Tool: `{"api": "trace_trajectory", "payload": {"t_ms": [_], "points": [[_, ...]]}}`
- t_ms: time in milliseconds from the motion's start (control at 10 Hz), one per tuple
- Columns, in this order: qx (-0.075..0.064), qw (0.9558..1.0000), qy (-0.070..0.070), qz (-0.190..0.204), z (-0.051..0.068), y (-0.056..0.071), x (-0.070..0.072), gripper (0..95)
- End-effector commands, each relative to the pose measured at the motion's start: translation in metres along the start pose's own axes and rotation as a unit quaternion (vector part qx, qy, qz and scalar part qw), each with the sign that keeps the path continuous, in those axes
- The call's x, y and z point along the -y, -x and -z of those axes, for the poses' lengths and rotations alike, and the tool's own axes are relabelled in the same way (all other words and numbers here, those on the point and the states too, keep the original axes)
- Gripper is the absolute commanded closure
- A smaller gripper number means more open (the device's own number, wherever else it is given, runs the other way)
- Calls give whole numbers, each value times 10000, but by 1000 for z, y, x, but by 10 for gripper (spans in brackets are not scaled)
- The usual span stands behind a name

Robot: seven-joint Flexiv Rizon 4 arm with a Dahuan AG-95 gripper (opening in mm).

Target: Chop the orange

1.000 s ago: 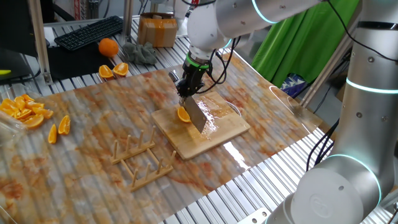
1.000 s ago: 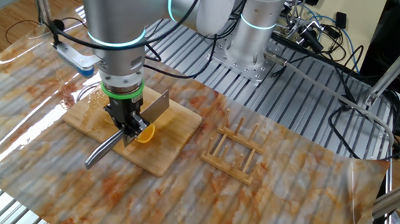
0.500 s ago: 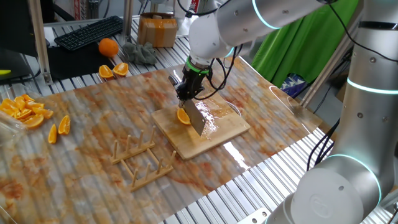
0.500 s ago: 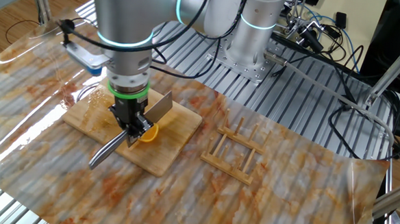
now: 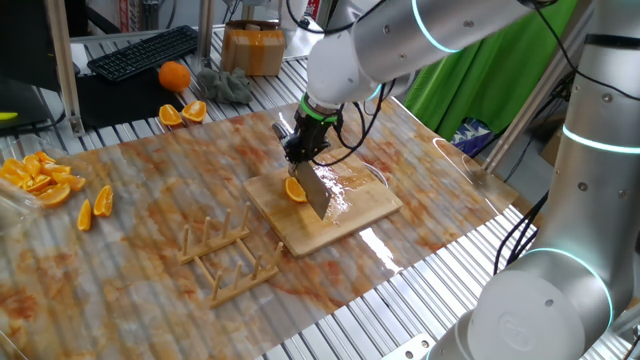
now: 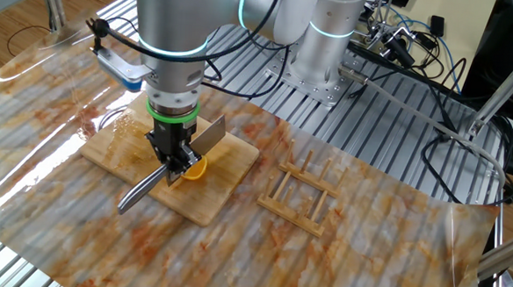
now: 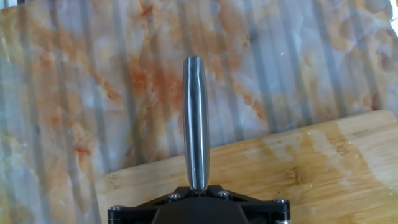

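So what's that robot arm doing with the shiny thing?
The robot's gripper is shut on the handle of a metal knife. The blade sits at a small orange piece lying on the wooden cutting board. It looks like it's in the middle of chopping that piece. More cut wedges and a whole orange sit farther off, and a wooden rack stands beside the board.
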State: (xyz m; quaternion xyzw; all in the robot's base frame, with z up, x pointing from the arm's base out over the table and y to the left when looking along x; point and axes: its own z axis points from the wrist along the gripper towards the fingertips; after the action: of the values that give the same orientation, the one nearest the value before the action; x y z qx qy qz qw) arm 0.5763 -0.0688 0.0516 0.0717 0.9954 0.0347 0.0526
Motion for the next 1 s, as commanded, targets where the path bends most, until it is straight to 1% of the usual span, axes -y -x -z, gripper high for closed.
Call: {"api": "trace_trajectory", "payload": {"t_ms": [100, 300, 500, 700, 800, 1000], "points": [[11, 10000, -41, 9, 1, -3, -1, 950], [-57, 10000, -51, 13, 4, -5, -1, 950], [-135, 9998, -98, 72, 9, -7, -1, 950], [-120, 9999, -94, 57, 9, -11, -1, 950], [-100, 9999, -84, 31, 7, -17, -1, 950], [-111, 9999, -78, -1, 7, -22, -1, 950]]}}
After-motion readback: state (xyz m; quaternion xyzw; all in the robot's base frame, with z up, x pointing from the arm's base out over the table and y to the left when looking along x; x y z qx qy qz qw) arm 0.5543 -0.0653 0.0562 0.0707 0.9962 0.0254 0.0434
